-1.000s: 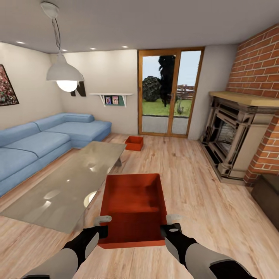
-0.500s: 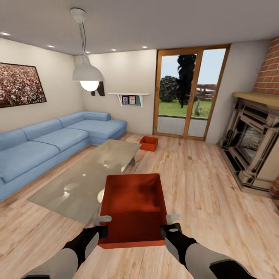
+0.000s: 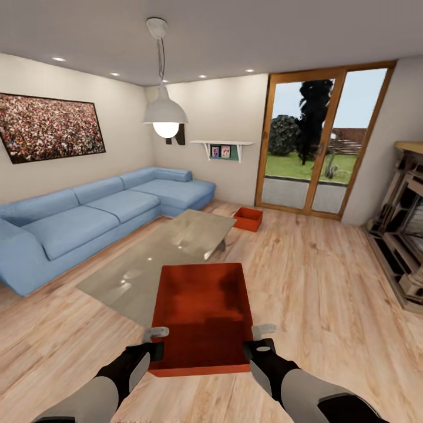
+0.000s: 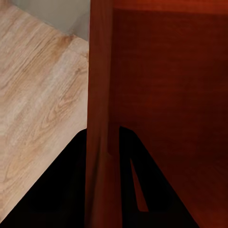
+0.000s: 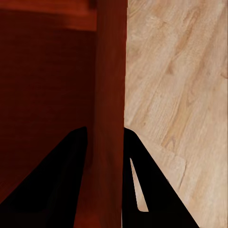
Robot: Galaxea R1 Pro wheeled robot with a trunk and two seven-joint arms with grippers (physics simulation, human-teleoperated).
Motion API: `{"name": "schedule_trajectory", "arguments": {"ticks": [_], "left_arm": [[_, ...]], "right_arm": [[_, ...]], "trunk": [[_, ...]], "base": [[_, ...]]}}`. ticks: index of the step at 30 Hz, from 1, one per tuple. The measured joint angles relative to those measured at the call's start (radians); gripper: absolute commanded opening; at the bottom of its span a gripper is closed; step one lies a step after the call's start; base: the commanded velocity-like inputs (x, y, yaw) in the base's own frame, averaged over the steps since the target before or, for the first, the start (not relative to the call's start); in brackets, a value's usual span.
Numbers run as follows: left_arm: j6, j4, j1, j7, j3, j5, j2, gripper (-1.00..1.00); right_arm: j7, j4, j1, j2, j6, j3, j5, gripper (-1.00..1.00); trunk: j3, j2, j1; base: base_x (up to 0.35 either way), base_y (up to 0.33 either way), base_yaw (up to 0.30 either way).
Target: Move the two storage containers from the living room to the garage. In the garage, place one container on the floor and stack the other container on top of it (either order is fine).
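I hold one red-orange storage container [image 3: 202, 317] in front of me above the living room's wood-plank floor, its open top facing up. My left gripper [image 3: 155, 341] is shut on its left wall near the close end, and my right gripper [image 3: 257, 338] is shut on its right wall. In the left wrist view the red wall [image 4: 99, 95] runs between the two dark fingers of the left gripper [image 4: 102, 156]. The right wrist view shows the other wall [image 5: 110, 71] pinched the same way by the right gripper [image 5: 105, 156]. The second storage container [image 3: 248, 218] sits on the floor beyond the table, near the glass door.
A glass coffee table [image 3: 164, 258] stands just ahead on the left, with a long blue sofa [image 3: 88, 217] behind it. A pendant lamp [image 3: 165, 111] hangs over the table. The wood-framed glass door [image 3: 317, 147] is at the back and the fireplace [image 3: 405, 247] at the right edge. Open floor lies ahead on the right.
The whole view has swung left: sofa, table, door and fireplace have all shifted right in the picture. The held container and both grippers keep the same place relative to me.
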Motion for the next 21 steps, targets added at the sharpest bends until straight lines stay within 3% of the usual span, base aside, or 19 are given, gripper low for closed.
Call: {"name": "schedule_trajectory", "arguments": {"ticks": [21], "left_arm": [[0.0, 0.0, 0.0, 0.0, 0.0, 0.0, 0.0, -1.0]], "right_arm": [[0.0, 0.0, 0.0, 0.0, 0.0, 0.0, 0.0, -1.0]], "trunk": [[0.0, 0.0, 0.0]], "base": [[0.0, 0.0, 0.28]]}}
